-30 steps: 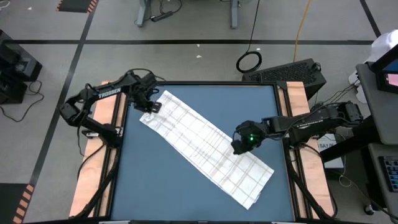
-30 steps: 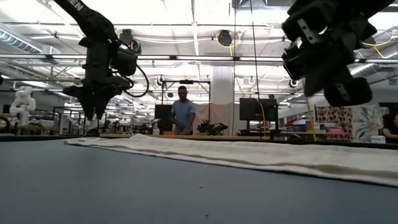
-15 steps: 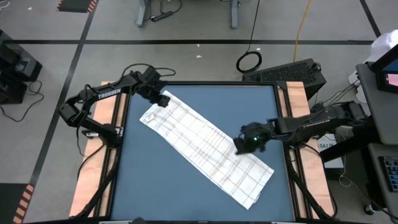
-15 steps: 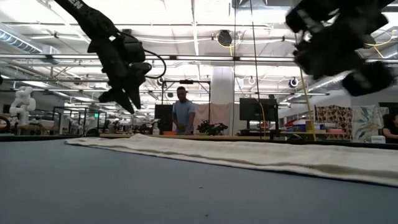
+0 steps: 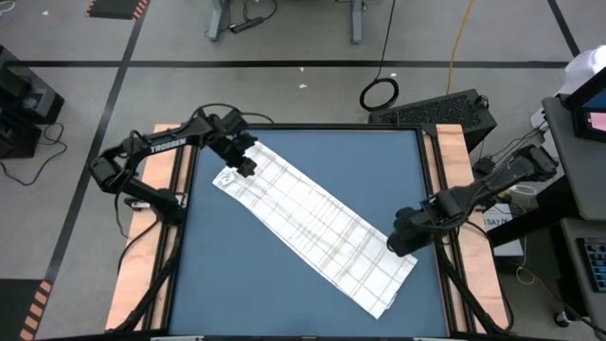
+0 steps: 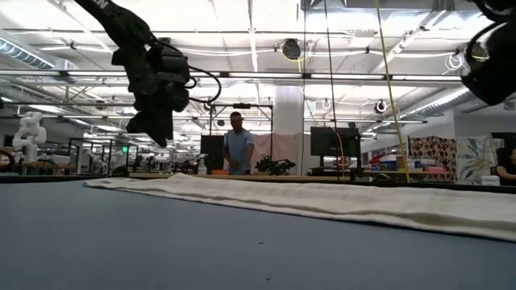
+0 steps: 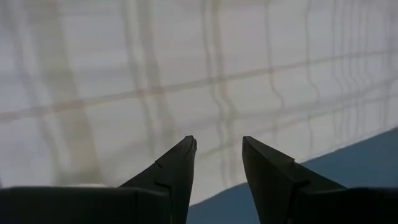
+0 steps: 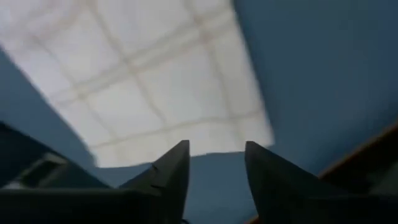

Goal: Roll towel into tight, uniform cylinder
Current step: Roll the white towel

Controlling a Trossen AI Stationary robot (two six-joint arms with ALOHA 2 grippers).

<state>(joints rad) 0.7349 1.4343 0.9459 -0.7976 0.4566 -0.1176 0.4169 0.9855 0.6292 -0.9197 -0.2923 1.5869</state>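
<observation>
The white towel point(image 5: 312, 223) with thin grey grid lines lies flat on the blue table point(image 5: 256, 284), running slantwise from the far left to the near right. My left gripper point(image 5: 244, 161) is open and hovers above the towel's far-left end; its wrist view point(image 7: 219, 144) shows cloth point(image 7: 186, 74) under the fingertips. My right gripper point(image 5: 402, 242) is open above the towel's right long edge, near its near-right end; its wrist view point(image 8: 216, 148) shows a towel corner point(image 8: 249, 134) and bare table. In the low view my left gripper stands clear above the towel point(image 6: 322, 201).
Wooden rails point(image 5: 151, 218) point(image 5: 469, 275) run along the table's left and right sides. A black case point(image 5: 440, 109) sits beyond the far right corner. A person point(image 6: 237, 149) stands in the room far behind the table. Bare blue table lies at the near left and far right.
My left gripper has risen off the towel's far-left end, tipped from pointing straight down to a slant, and shifted a little toward the far right. My right gripper has gone toward the table's right and near edges, off the towel's middle to its right edge.
</observation>
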